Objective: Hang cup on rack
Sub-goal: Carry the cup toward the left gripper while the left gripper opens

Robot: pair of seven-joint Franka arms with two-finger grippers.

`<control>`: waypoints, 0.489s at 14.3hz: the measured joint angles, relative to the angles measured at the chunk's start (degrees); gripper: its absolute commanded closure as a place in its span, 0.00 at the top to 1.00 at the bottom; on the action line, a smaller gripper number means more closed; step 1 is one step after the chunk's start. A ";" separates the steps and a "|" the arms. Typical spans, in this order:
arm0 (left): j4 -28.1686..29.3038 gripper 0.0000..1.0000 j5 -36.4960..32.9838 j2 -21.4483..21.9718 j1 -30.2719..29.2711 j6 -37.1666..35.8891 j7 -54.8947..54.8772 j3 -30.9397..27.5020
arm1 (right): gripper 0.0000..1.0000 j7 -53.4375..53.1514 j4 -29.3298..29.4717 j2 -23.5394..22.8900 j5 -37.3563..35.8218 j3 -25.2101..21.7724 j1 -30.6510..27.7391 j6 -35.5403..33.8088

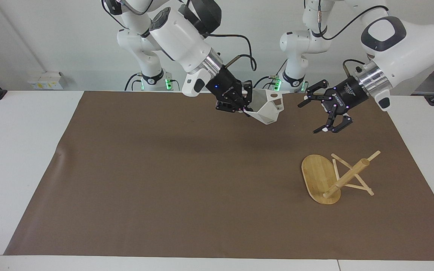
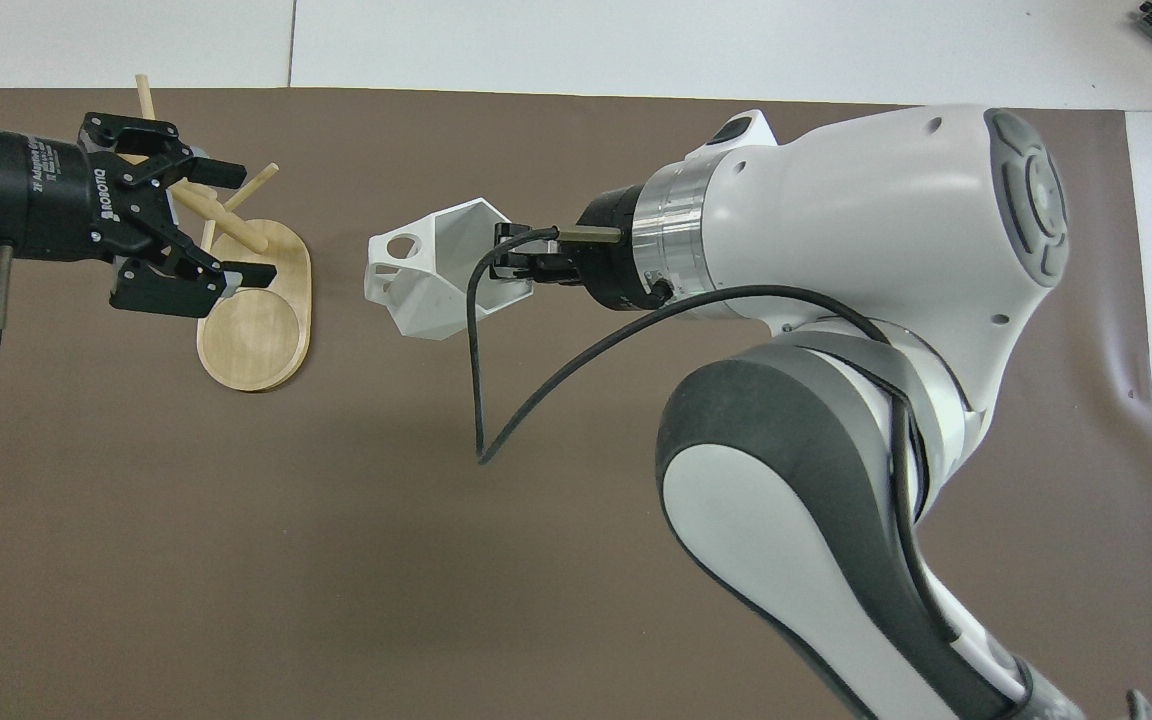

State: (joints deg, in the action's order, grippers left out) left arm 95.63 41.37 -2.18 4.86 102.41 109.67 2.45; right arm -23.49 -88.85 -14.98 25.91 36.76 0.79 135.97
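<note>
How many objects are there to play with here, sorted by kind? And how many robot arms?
White cups: 1, the cup, held up in the air by the right end effector
Bamboo racks: 1, the rack, on the brown mat
Robot arms: 2; the left end effector is open and empty
Total: 4

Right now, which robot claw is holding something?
The right gripper, over the brown mat: it pinches the white faceted cup's rim. The left gripper hangs open and empty.

One cup, one rack, one brown mat, two arms.
</note>
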 measured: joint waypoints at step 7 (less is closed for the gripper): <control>0.13 1.00 -5.39 2.16 0.09 -1.12 0.41 -0.20 | 0.00 -0.05 -0.17 0.00 0.00 1.23 0.19 0.31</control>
State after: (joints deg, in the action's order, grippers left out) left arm 95.76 35.99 -0.02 4.95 101.29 110.08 2.25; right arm -23.54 -89.02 -14.97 25.91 37.99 0.98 136.28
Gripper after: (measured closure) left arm 0.000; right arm 0.943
